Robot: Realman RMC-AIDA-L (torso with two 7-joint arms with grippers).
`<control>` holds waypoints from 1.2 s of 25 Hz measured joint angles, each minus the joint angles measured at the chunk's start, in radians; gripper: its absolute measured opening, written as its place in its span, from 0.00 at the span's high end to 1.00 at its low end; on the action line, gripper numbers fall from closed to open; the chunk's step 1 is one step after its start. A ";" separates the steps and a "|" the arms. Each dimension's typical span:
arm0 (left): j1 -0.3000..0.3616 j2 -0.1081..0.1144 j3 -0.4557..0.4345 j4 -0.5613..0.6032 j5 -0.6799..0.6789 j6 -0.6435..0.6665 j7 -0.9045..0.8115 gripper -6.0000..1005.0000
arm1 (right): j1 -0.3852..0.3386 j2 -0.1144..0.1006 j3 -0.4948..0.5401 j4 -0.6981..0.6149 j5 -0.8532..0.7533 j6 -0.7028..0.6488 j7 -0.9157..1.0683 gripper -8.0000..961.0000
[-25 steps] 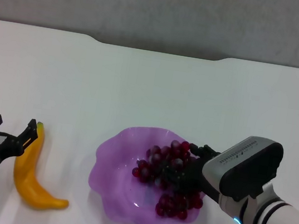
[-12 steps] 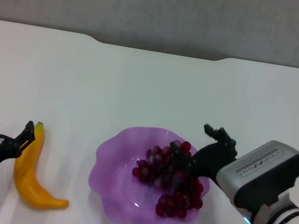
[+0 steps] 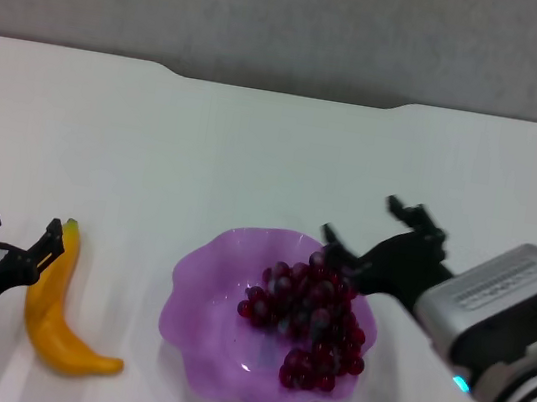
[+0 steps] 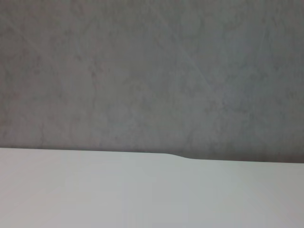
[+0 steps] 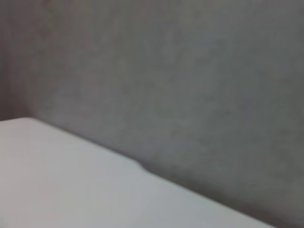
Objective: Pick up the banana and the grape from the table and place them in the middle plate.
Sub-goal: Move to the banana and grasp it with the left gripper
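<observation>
One plain white table with a notched far edge fills most of what we see. On it, toward six o'clock, sits one translucent purple plate with a wavy scalloped rim, and one long bunch of dark red-purple grapes lies inside it on the three o'clock side. One curved yellow-orange banana with a greenish tip lies flat on the table at the plate's nine o'clock, well apart from it.

Two grippers show. We see the right gripper reaching in from four o'clock, its black fingers spread wide and holding nothing, raised at the plate's two o'clock rim, just beside the grapes. The left gripper stands at eight o'clock, fingers apart and empty, one fingertip just beside the banana's green tip.
</observation>
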 joint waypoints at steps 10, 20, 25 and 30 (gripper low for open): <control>0.000 0.000 -0.002 0.000 0.001 0.000 0.002 0.14 | -0.069 0.003 0.104 -0.119 -0.045 -0.317 0.004 0.06; -0.002 -0.002 -0.003 0.000 0.001 0.000 0.000 0.14 | 0.003 0.012 0.035 -0.563 -0.041 -0.715 0.192 0.07; -0.008 -0.002 0.001 -0.001 0.001 0.000 -0.002 0.14 | 0.056 0.016 -0.002 -0.701 -0.042 -0.773 0.262 0.07; -0.011 -0.002 0.002 -0.001 0.001 0.000 -0.003 0.14 | 0.085 0.015 -0.032 -0.738 -0.045 -0.790 0.256 0.07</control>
